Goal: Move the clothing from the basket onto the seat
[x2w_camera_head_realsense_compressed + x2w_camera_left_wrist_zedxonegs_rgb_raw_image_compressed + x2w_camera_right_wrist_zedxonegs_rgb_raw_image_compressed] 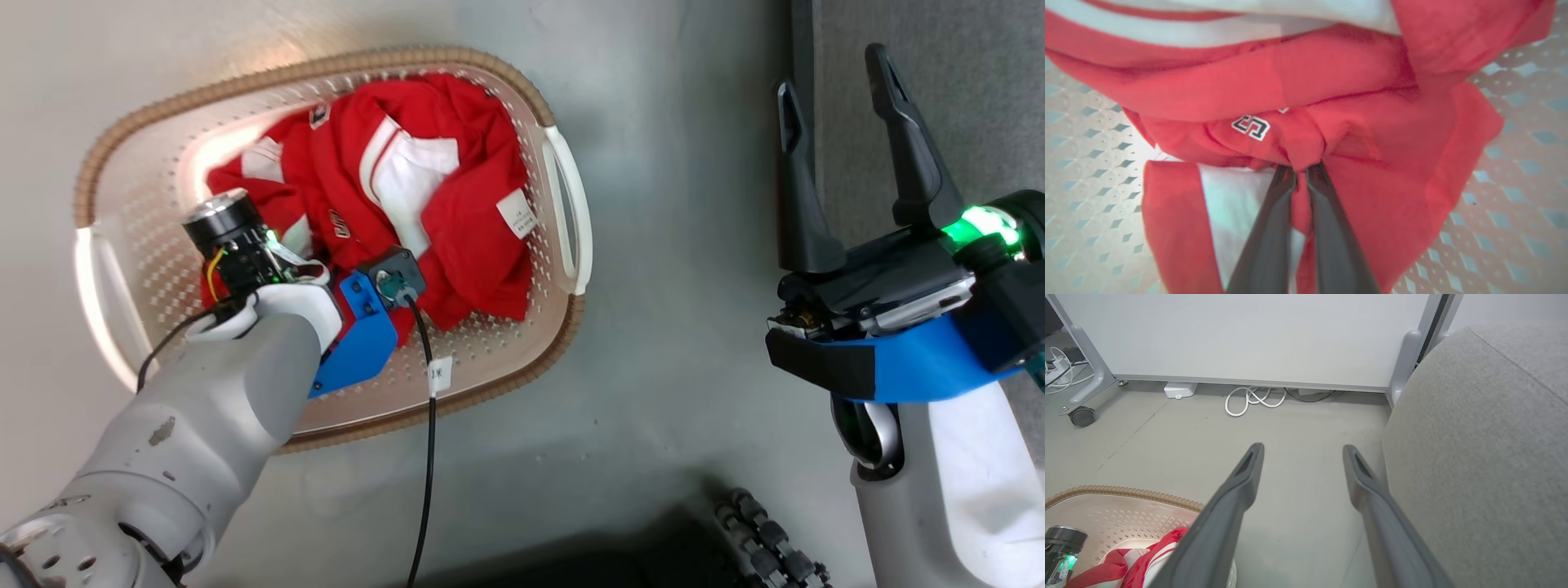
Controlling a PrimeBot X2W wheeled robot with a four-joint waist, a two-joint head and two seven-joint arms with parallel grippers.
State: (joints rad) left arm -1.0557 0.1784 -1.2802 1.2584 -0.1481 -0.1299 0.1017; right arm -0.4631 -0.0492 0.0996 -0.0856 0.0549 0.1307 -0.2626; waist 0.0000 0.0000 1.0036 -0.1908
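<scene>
Clothing (457, 204) lies heaped in the basket (326, 69), which stands on the floor (678, 245) near the seat (963, 106). It is soft red jersey with white panels, crumpled in loose folds. I judge it light, limp and not fragile, so it should drape and trail when raised, and a thin fold could slide out from smooth fingers. I cannot tell whether the heap is one piece or more; if more, one may drag along with the other or drop off partway. A bunched ridge of several layers looks the surest place to take hold, rather than a single hem or the white tag.

The left pincer (1300, 169) is down in the basket at the side of the heap nearest the robot. Its fingers are drawn almost together, clenched on a pinched-up fold of red cloth that shows between them. The right pincer (833, 73) hangs spread wide, grasping nothing, above the floor between basket and seat, close beside the seat's rounded edge.
</scene>
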